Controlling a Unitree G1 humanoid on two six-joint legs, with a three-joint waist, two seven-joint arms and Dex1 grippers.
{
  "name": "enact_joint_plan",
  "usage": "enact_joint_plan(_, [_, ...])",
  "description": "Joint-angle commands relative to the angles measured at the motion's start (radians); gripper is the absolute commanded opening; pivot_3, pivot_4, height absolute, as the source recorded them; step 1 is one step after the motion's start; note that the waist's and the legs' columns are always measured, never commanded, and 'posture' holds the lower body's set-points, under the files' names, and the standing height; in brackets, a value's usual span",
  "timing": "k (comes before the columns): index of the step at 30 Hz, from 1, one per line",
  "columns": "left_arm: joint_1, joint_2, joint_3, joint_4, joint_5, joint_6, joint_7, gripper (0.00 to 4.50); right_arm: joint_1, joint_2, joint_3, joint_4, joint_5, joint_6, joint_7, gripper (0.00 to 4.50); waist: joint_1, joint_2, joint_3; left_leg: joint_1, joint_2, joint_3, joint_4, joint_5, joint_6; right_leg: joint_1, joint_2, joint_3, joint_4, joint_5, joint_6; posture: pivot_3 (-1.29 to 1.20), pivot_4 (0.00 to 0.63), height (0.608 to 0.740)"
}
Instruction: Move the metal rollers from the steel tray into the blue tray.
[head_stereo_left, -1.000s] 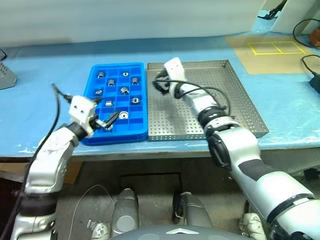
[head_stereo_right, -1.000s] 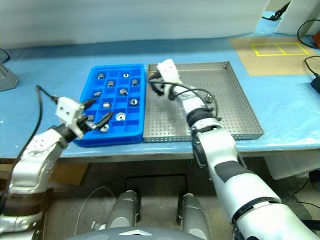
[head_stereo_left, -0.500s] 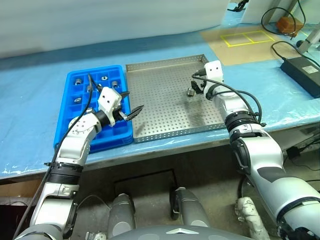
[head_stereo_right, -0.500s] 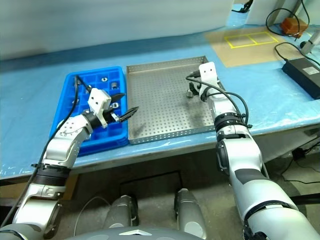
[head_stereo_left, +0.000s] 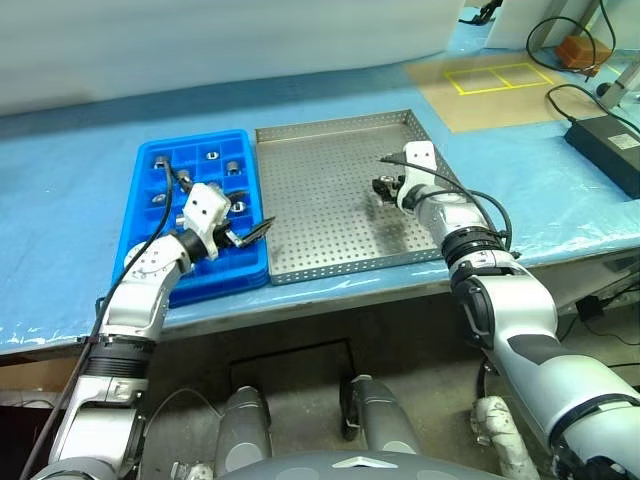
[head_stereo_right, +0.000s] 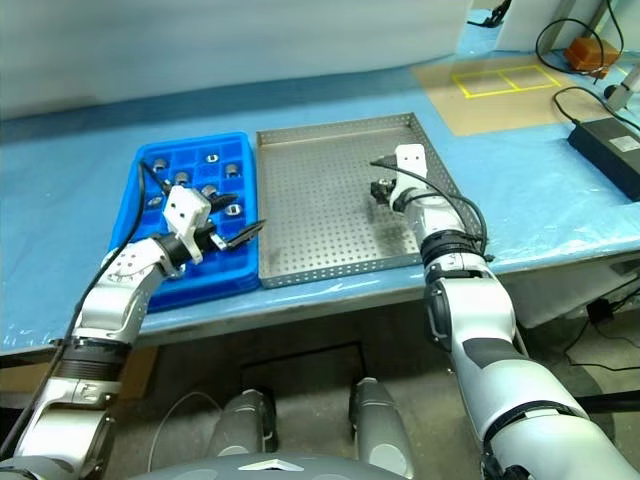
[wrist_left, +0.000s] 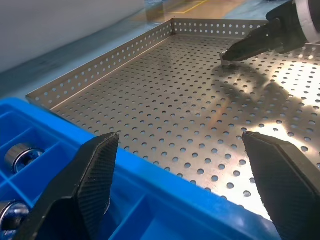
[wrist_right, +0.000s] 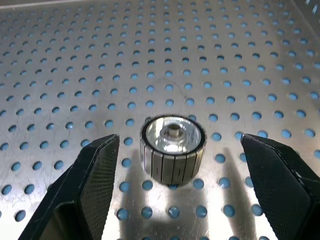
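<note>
One metal roller (wrist_right: 172, 147) stands on end on the perforated floor of the steel tray (head_stereo_left: 320, 200), toward its right side. My right gripper (head_stereo_left: 382, 188) is open and low over it, one finger on each side with a gap to both. In the left wrist view the same roller (wrist_left: 227, 57) sits at the right gripper's fingertips (wrist_left: 250, 42). The blue tray (head_stereo_left: 200, 285) lies left of the steel tray, with several rollers (head_stereo_left: 232, 166) in its compartments. My left gripper (head_stereo_left: 250, 222) hangs open and empty over the blue tray's near right corner.
Both trays sit on a table with a blue cover (head_stereo_left: 60, 200), close to its front edge. A tan mat with yellow tape squares (head_stereo_left: 495, 75) lies at the back right. A black power brick (head_stereo_left: 610, 150) and cables lie at the far right.
My right gripper crossed from the steel tray's left rim to its right side, then dropped around the roller, its fingers still as wide open. The left gripper moved a short way right and slightly down. The camera view shifted.
</note>
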Motion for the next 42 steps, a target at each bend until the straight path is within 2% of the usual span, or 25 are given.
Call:
enact_joint_plan(1, [0.012, 0.018, 0.034, -0.031, -0.001, -0.025, 0.009, 4.21, -0.035, 0.011, 0.002, -0.005, 0.009, -0.029, 0.026, 3.1, 0.001, 0.0, 0.0, 0.0, 0.0, 0.0, 0.0, 0.0, 0.0, 0.0, 0.0, 0.0, 0.0, 0.0, 0.0, -0.14, 0.15, 0.74])
enact_joint_plan(5, [0.03, 0.021, 0.039, -0.046, -0.002, -0.022, 0.014, 4.21, -0.036, 0.018, 0.032, -0.027, -0.02, -0.119, 0.04, 1.66, 0.005, 0.0, 0.0, 0.0, 0.0, 0.0, 0.0, 0.0, 0.0, 0.0, 0.0, 0.0, 0.0, 0.0, 0.0, -0.12, 0.15, 0.74])
enact_joint_plan(6, [0.032, 0.021, 0.04, -0.049, -0.002, -0.02, 0.016, 4.21, -0.037, 0.02, 0.039, -0.029, -0.025, -0.135, 0.043, 1.6, 0.006, 0.0, 0.0, 0.0, 0.0, 0.0, 0.0, 0.0, 0.0, 0.0, 0.0, 0.0, 0.0, 0.0, 0.0, -0.12, 0.15, 0.74])
enact_joint_plan(13, [0.086, 0.041, 0.073, -0.122, -0.007, 0.009, 0.047, 4.21, -0.053, 0.066, 0.086, -0.056, -0.037, -0.239, 0.119, 1.6, 0.006, 0.0, 0.0, 0.0, 0.001, 0.0, 0.0, 0.0, 0.0, 0.0, 0.0, 0.0, 0.0, 0.0, 0.0, -0.05, 0.15, 0.74])
enact_joint_plan(18, [0.16, 0.075, 0.133, -0.213, -0.019, 0.046, 0.079, 4.21, -0.062, 0.143, 0.1, -0.138, 0.026, -0.278, 0.36, 1.6, 0.011, 0.0, 0.0, 0.0, 0.001, 0.0, 0.0, 0.0, 0.0, -0.001, 0.0, 0.0, 0.0, 0.0, 0.0, 0.03, 0.15, 0.74])
enact_joint_plan(24, [0.287, 0.108, 0.236, -0.339, -0.04, 0.097, 0.123, 4.21, -0.029, 0.205, 0.158, -0.284, 0.092, -0.25, 0.679, 1.6, 0.054, 0.0, 0.0, 0.0, 0.004, 0.0, -0.002, 0.0, 0.0, -0.001, 0.0, -0.002, 0.0, -0.001, -0.001, 0.13, 0.15, 0.74])
enact_joint_plan(27, [0.365, 0.114, 0.291, -0.405, -0.045, 0.124, 0.15, 4.21, 0.007, 0.205, 0.244, -0.349, 0.079, -0.233, 0.849, 1.6, 0.079, 0.0, 0.0, 0.0, 0.007, 0.0, -0.002, 0.0, 0.0, 0.0, 0.0, -0.003, -0.001, -0.001, -0.001, 0.17, 0.15, 0.74])
enact_joint_plan(29, [0.399, 0.109, 0.309, -0.45, -0.049, 0.143, 0.167, 4.21, 0.021, 0.197, 0.293, -0.361, 0.054, -0.238, 0.91, 1.6, 0.094, 0.0, 0.0, 0.0, 0.008, 0.0, -0.002, 0.0, 0.0, 0.001, 0.0, -0.003, -0.002, -0.001, -0.001, 0.19, 0.15, 0.74])
enact_joint_plan(33, [0.428, 0.103, 0.318, -0.5, -0.055, 0.173, 0.193, 4.21, 0.033, 0.177, 0.362, -0.358, 0.019, -0.251, 0.982, 1.6, 0.122, 0.0, 0.0, 0.001, 0.008, -0.001, -0.002, 0.0, 0.0, 0.002, 0.0, -0.003, -0.002, -0.001, 0.0, 0.2, 0.15, 0.74])
enact_joint_plan(36, [0.434, 0.103, 0.317, -0.517, -0.058, 0.186, 0.204, 4.21, 0.04, 0.168, 0.392, -0.351, -0.002, -0.264, 1.005, 1.6, 0.128, 0.0, 0.0, 0.001, 0.008, -0.001, -0.002, 0.0, 0.0, 0.002, 0.0, -0.003, -0.002, -0.004, 0.005, 0.21, 0.15, 0.74])
enact_joint_plan(42, [0.421, 0.107, 0.311, -0.523, -0.06, 0.202, 0.211, 4.21, 0.052, 0.145, 0.427, -0.343, -0.046, -0.278, 1.016, 1.6, 0.13, 0.0, 0.0, 0.002, 0.01, -0.001, -0.004, 0.0, -0.001, 0.002, 0.0, -0.003, -0.002, -0.005, 0.006, 0.19, 0.15, 0.74])
